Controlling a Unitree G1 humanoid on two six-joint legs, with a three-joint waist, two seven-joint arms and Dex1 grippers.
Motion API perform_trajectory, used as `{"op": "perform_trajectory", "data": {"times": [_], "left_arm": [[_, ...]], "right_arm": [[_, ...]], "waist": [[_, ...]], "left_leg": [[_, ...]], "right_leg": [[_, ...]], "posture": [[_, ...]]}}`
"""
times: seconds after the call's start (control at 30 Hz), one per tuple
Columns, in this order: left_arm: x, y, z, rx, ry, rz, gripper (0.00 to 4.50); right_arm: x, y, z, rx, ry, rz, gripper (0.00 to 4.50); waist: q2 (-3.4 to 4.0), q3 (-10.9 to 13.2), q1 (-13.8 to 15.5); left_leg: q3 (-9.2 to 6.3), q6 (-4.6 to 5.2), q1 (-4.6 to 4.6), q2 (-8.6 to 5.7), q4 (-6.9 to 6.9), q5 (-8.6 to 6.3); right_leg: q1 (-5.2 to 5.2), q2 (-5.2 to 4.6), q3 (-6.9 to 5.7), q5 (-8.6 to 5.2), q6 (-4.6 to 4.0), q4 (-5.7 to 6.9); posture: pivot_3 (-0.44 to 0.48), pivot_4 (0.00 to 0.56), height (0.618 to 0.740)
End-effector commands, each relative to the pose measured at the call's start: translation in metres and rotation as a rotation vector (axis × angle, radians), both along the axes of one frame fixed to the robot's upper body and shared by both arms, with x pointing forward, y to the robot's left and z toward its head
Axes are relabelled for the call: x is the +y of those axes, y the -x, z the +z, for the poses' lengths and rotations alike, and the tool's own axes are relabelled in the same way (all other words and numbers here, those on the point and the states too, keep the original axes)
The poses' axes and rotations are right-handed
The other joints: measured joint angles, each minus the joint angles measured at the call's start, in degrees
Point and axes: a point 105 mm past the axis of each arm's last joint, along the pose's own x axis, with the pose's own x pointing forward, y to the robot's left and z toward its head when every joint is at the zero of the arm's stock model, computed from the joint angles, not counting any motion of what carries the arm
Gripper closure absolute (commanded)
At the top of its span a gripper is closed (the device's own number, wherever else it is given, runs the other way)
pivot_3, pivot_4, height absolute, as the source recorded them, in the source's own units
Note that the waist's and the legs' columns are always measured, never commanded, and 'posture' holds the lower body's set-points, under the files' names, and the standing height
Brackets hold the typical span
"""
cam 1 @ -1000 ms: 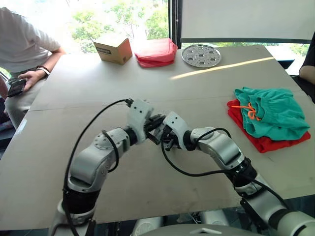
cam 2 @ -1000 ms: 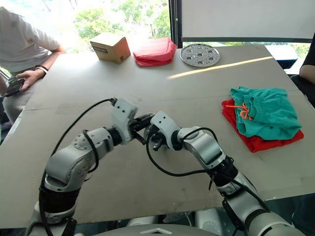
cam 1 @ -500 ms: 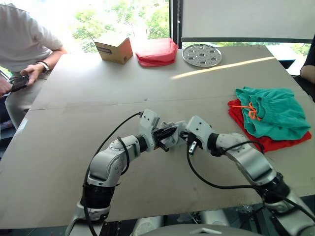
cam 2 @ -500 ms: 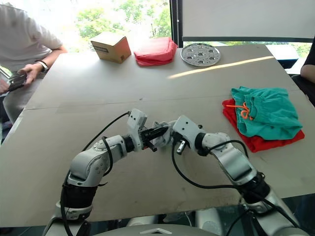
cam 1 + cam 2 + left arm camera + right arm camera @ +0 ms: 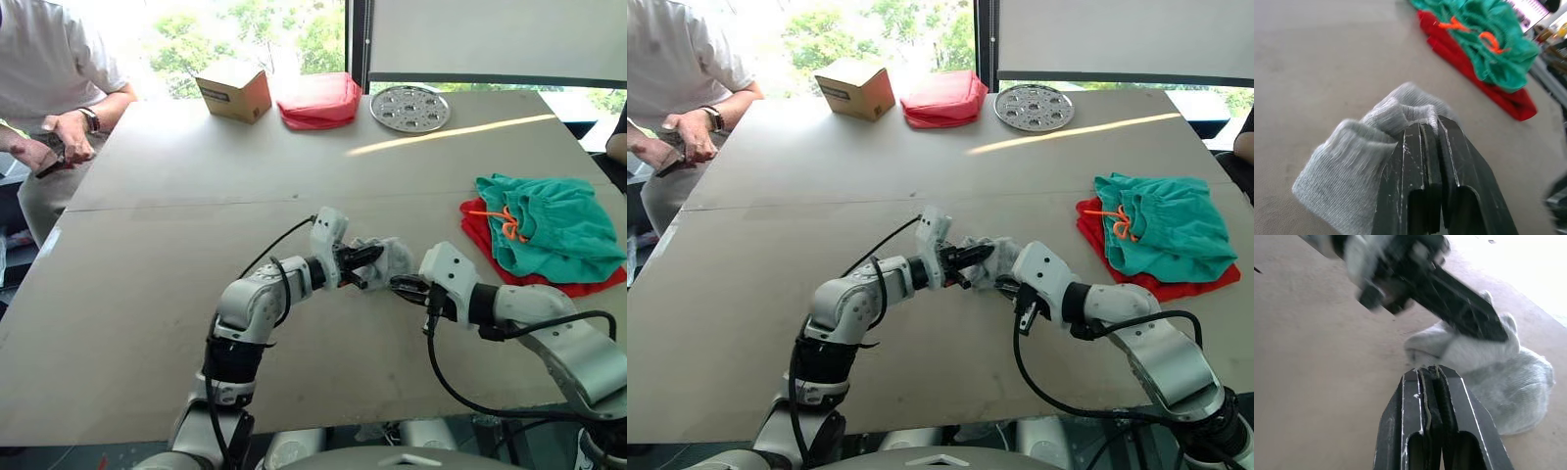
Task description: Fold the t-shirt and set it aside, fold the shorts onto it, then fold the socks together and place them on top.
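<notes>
Your left gripper (image 5: 364,266) clamped on the socks (image 5: 390,260) mid-table, right gripper (image 5: 404,285) with fingers pressed together, holding nothing, just beside the grey bundle, shorts (image 5: 549,225) folded atop the t-shirt (image 5: 534,284) at your right table edge.

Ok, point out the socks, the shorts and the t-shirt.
socks (image 5: 991,253): right eye view, grey bundle's top.
shorts (image 5: 549,230): left eye view, middle of the teal fabric.
t-shirt (image 5: 477,224): left eye view, red edge under the shorts.

Bare table (image 5: 176,284) around socks (image 5: 387,259)
</notes>
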Motion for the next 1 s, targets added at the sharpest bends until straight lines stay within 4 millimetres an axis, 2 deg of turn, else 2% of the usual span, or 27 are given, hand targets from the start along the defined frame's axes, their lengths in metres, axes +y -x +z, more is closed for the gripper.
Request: {"op": "perform_trajectory", "data": {"times": [0.03, 0.1, 0.13, 0.17, 0.2, 0.23, 0.3, 0.43, 0.53, 0.63, 0.8, 1.0], "left_arm": [[-0.007, -0.01, 0.001, 0.05, 0.093, 0.06, 2.59], [0.003, -0.008, 0.02, 0.059, 0.217, 0.062, 1.59], [0.01, -0.004, 0.032, 0.066, 0.291, 0.049, 1.28], [0.018, 0.001, 0.042, 0.062, 0.334, 0.031, 0.74], [0.028, 0.006, 0.05, 0.044, 0.351, 0.016, 0.43], [0.037, 0.011, 0.057, 0.028, 0.363, 0.009, 0.36], [0.06, 0.021, 0.071, 0.006, 0.387, 0.01, 0.36], [0.091, 0.037, 0.085, -0.07, 0.342, 0.052, 0.36], [0.106, 0.053, 0.081, -0.149, 0.189, 0.067, 0.36], [0.112, 0.077, 0.074, -0.254, 0.005, 0.011, 0.36], [0.114, 0.101, 0.075, -0.355, -0.13, -0.066, 0.36], [0.114, 0.121, 0.074, -0.426, -0.247, -0.135, 0.36]], "right_arm": [[-0.002, 0.002, 0.016, -0.012, -0.039, -0.031, 3.64], [-0.003, 0.001, 0.019, 0.017, -0.056, -0.05, 2.68], [-0.004, -0.001, 0.02, 0.03, -0.066, -0.066, 2.35], [-0.003, -0.002, 0.022, 0.038, -0.073, -0.072, 1.8], [-0.002, -0.004, 0.023, 0.043, -0.078, -0.076, 1.41], [-0.001, -0.008, 0.025, 0.049, -0.082, -0.086, 1.06], [0.003, -0.024, 0.026, 0.051, -0.087, -0.148, 0.03], [0.013, -0.044, 0.028, 0.067, -0.115, -0.22, 0.03], [0.026, -0.054, 0.026, 0.113, -0.139, -0.236, 0.03], [0.033, -0.067, 0.016, 0.142, -0.114, -0.267, 0.03], [0.017, -0.089, -0.004, 0.175, -0.024, -0.409, 0.03], [0.002, -0.094, -0.041, 0.258, 0.107, -0.446, 0.03]], "waist": [[0.0, 0.0, 0.6], [0.0, 0.0, 0.6], [0.0, 0.0, 0.5], [0.0, 0.0, 0.2], [0.0, 0.0, -0.1], [0.06, 0.0, -0.6], [0.1, 0.1, -1.0], [0.17, 0.1, -0.5], [0.19, 0.1, -0.9], [0.23, 0.2, -0.9], [0.28, 0.2, -0.4], [0.31, 0.2, -1.0]], "left_leg": [[0.0, 0.0, -0.01, 0.0, 0.02, 0.0], [-0.02, 0.0, -0.04, -0.01, 0.06, 0.0], [-0.03, 0.01, -0.05, 0.01, 0.06, -0.01], [-0.02, 0.01, -0.03, 0.04, 0.06, -0.01], [-0.01, 0.02, -0.04, 0.13, 0.05, -0.01], [-0.02, 0.06, -0.03, 0.16, 0.04, -0.03], [-0.13, 0.0, -0.02, 0.21, -0.01, 0.0], [-0.17, -0.08, -0.03, 0.17, -0.03, 0.04], [-0.22, -0.09, -0.05, 0.06, -0.03, 0.05], [-0.12, -0.1, -0.02, 0.03, -0.1, 0.05], [-0.06, -0.1, -0.08, 0.0, -0.18, 0.05], [0.15, -0.08, 0.03, 0.03, -0.19, 0.04]], "right_leg": [[0.0, -0.02, 0.0, 0.0, 0.0, -0.02], [0.01, -0.11, -0.03, 0.0, 0.0, -0.03], [0.0, -0.12, -0.03, 0.0, 0.0, -0.03], [0.0, -0.1, -0.02, 0.0, 0.01, -0.01], [-0.02, -0.04, 0.0, 0.0, 0.01, -0.01], [-0.03, -0.01, -0.04, 0.0, 0.0, -0.01], [-0.03, 0.04, -0.17, -0.01, -0.01, 0.01], [-0.02, 0.04, -0.2, 0.01, -0.06, 0.0], [-0.03, -0.02, -0.17, 0.02, -0.08, -0.02], [-0.08, -0.03, -0.02, 0.02, -0.11, -0.06], [-0.11, -0.13, 0.19, -0.1, -0.33, -0.09], [-0.11, -0.07, 0.27, -0.1, -0.35, -0.06]], "posture": [[0.0, 0.15, 0.74], [0.0, 0.15, 0.74], [0.0, 0.15, 0.74], [0.0, 0.15, 0.74], [0.0, 0.15, 0.74], [0.0, 0.15, 0.74], [0.0, 0.15, 0.74], [0.0, 0.15, 0.74], [0.0, 0.15, 0.74], [0.0, 0.15, 0.74], [0.0, 0.15, 0.74], [0.0, 0.15, 0.74]]}}
